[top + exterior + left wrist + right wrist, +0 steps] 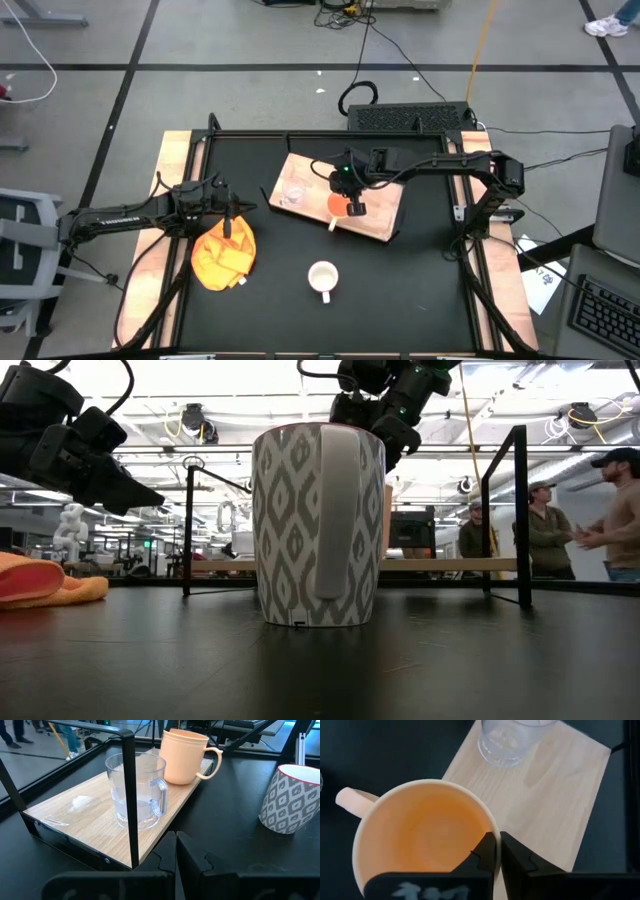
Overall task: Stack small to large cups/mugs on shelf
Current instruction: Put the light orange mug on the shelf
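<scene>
The light-wood shelf board point(380, 218) point(85, 815) point(555, 795) lies at the table's far middle. A clear handled glass cup point(292, 190) point(136, 790) point(507, 740) and a yellow-orange mug point(338, 203) point(184, 756) point(420, 835) stand upright on it by their bases. A white patterned mug point(322, 276) point(318, 525) point(292, 800) stands on the black tabletop nearer me. My right gripper point(354, 208) point(498, 851) point(392, 445) is shut, pointing down over the orange mug's rim. My left gripper point(231, 222) point(176, 852) is shut, above the cloth at the left.
An orange-yellow cloth point(222, 258) point(45, 582) lies crumpled on the table's left. Black frame posts point(188, 530) point(520, 510) stand around the board's end of the table. People stand in the room beyond the table's right. Bare tabletop lies around the white mug.
</scene>
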Available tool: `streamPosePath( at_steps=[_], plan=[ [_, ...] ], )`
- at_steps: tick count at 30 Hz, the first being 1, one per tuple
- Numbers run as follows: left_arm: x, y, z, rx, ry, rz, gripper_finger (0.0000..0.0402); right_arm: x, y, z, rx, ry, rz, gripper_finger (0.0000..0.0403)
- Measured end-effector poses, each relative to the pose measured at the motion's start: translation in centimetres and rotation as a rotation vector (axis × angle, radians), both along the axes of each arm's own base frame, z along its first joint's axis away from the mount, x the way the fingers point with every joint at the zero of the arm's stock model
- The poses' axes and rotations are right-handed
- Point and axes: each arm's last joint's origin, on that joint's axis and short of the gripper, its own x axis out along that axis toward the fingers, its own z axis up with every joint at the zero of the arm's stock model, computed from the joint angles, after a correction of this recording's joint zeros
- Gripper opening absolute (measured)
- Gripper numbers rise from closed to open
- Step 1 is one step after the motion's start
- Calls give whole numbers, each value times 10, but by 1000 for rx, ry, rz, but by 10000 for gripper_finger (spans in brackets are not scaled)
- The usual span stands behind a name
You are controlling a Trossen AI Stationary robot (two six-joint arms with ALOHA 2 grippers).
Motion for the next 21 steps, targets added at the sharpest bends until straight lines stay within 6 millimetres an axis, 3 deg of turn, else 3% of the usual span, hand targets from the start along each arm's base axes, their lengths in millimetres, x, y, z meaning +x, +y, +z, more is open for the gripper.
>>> streamPosePath(
  at_steps=[21],
  plan=[
    [0,0,0,1,0,0,17,-1,-1,-2,70,6,-9,21]
  ],
)
